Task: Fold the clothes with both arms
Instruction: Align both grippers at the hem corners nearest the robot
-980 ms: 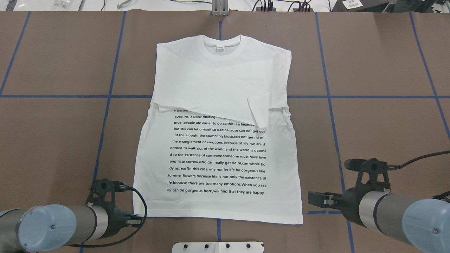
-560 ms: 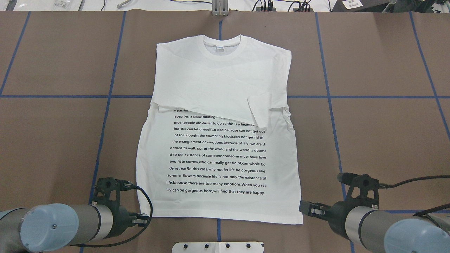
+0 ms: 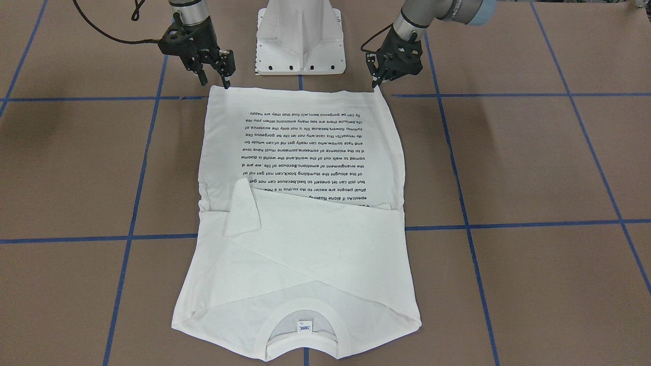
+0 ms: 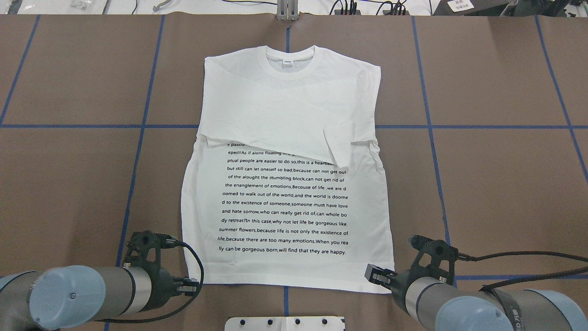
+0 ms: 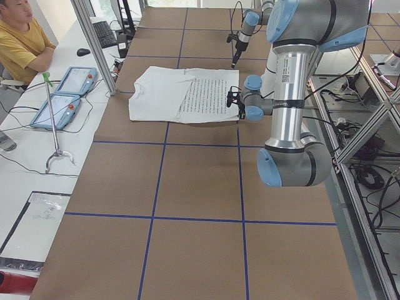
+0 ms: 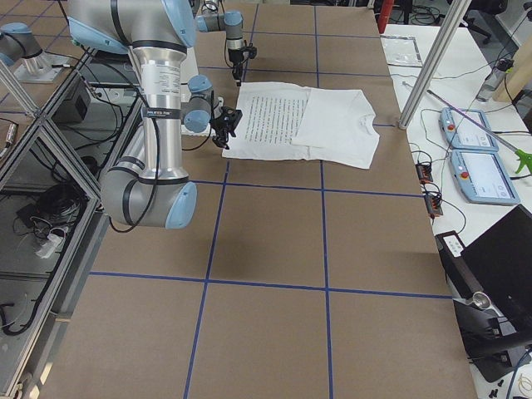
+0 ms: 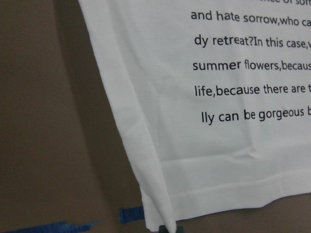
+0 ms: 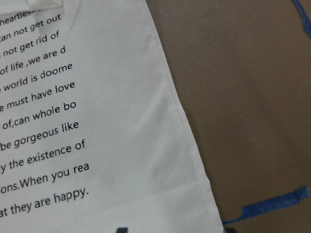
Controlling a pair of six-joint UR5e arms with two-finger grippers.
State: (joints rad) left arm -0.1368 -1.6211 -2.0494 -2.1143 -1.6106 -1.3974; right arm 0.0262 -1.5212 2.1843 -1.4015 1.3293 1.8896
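The white shirt point(image 4: 285, 207) lies flat on the brown table, collar far from me, sleeves folded across the chest, black text facing up. It also shows in the front view point(image 3: 305, 152). My left gripper point(image 4: 192, 287) is at the hem's left corner and looks shut on it point(image 3: 377, 85). The left wrist view shows that corner of the shirt point(image 7: 218, 145) at a dark fingertip. My right gripper point(image 4: 374, 275) is open, with its fingers on either side of the hem's right corner point(image 3: 214, 81). The right wrist view shows that corner point(image 8: 97, 145).
The white pedestal base point(image 3: 300, 40) stands just behind the hem, between my arms. Blue tape lines cross the table. A person in yellow point(image 5: 22, 44) sits at the far side bench, with two teach pendants point(image 5: 62, 94) beside the table.
My right gripper moved left to the hem's right corner. My left gripper moved right, and the hem's left corner shifted right with it.
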